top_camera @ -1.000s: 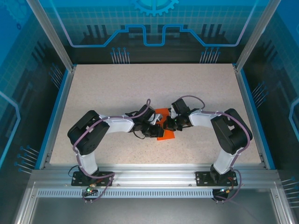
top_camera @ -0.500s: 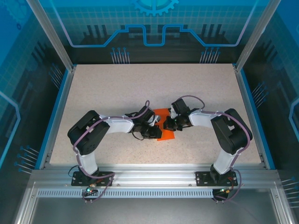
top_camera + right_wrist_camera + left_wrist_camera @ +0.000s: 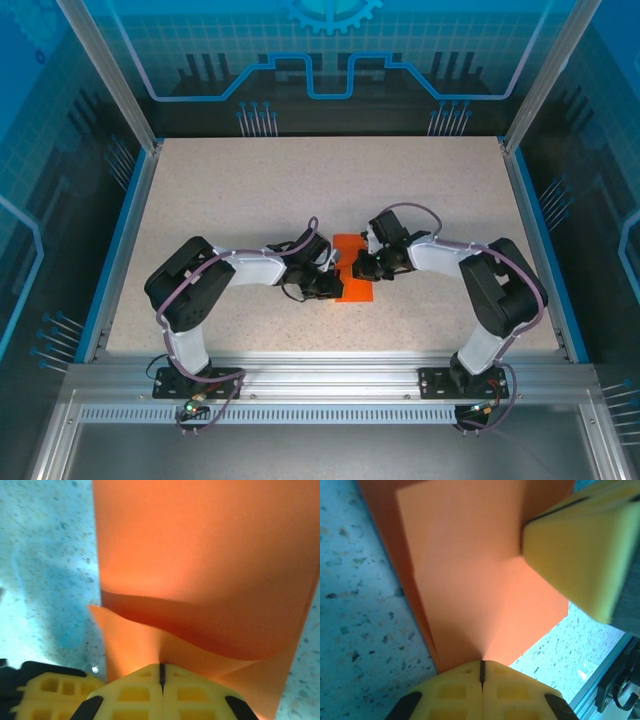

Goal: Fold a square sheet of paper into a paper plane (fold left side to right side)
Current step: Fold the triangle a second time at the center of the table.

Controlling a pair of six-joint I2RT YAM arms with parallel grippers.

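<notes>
Square sheet of paper (image 3: 355, 290) tight in clenched jaws of left arm (image 3: 255, 267) and right arm (image 3: 440, 256), both low, wrists inward.

my left gripper (image 3: 481, 669) is closed, pads tight together, pinching the near edge of the orange sheet (image 3: 470, 570). 1 folded layer on top. right gripper's finger (image 3: 580, 555) sits on it, top right. speckled table (image 3: 355, 605) underneath.

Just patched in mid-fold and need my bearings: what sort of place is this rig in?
Most likely an enclosed robot demo or lab cell: aluminium frame posts, blue circuit-print wall panels, and a speckled table with two arms bolted at its near edge, working the orange sheet of paper.
</notes>
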